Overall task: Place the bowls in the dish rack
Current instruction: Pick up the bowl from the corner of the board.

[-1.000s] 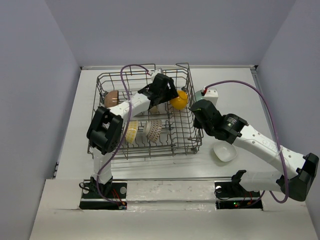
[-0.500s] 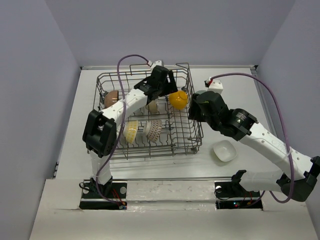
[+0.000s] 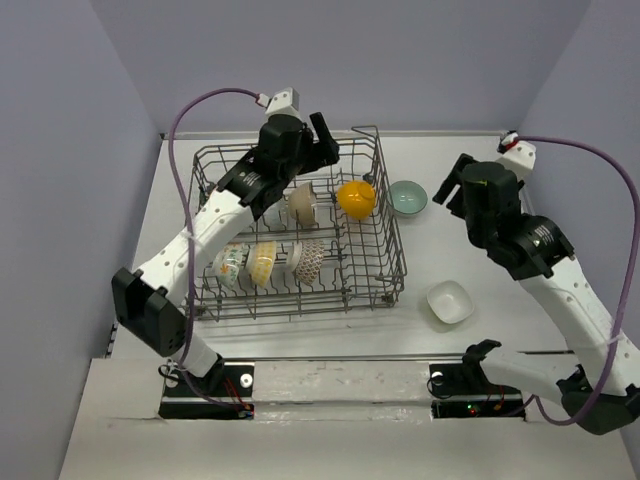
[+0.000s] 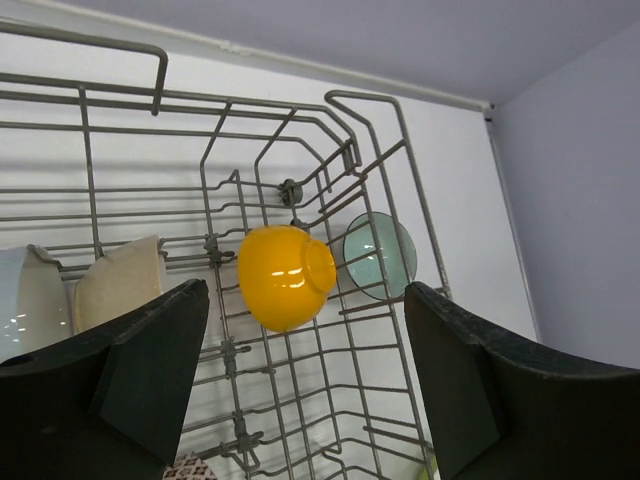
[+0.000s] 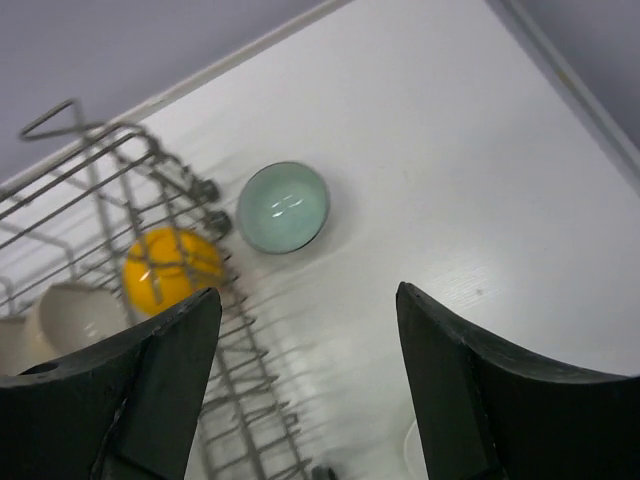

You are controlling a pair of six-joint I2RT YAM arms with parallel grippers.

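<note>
**Changes since a second ago:** the left arm has lifted out of the dish rack (image 3: 393,262) and now reaches to its far rim. The right arm has drawn back to the right, and the pale teal bowl (image 3: 407,198) it covered now stands free.

**Left gripper** (image 4: 305,290): jaws spread wide, nothing between them. It hangs above the rack's far side, and its camera looks down on the far right corner.

**Right gripper** (image 5: 305,295): jaws spread wide, empty. It hangs above the table (image 3: 330,325), right of the rack and apart from every bowl.

**Pale teal bowl:** upright on the table, just outside the rack's right wall near the far corner. The wire wall stands between it and the orange-yellow bowl.

**Orange-yellow bowl** (image 3: 356,198): inside the rack, far right, tipped on its side among the tines.

**Cream bowl** (image 3: 302,203): inside the rack, on edge, left of the orange-yellow bowl.

**Near row, inside the rack, on edge side by side:**
- floral bowl (image 3: 229,265)
- yellowish bowl (image 3: 262,263)
- speckled bowl (image 3: 310,260)

**Squarish white bowl** (image 3: 449,301): upright on the table, right of the rack's near corner, well apart from the pale teal bowl.

**Obstructions:**
- The left arm lies across the rack's left half and hides part of it from above.
- The left cable (image 3: 190,110), purple, arcs over the rack's far left corner.
- The right cable (image 3: 600,160), purple, loops above the right arm.
</note>
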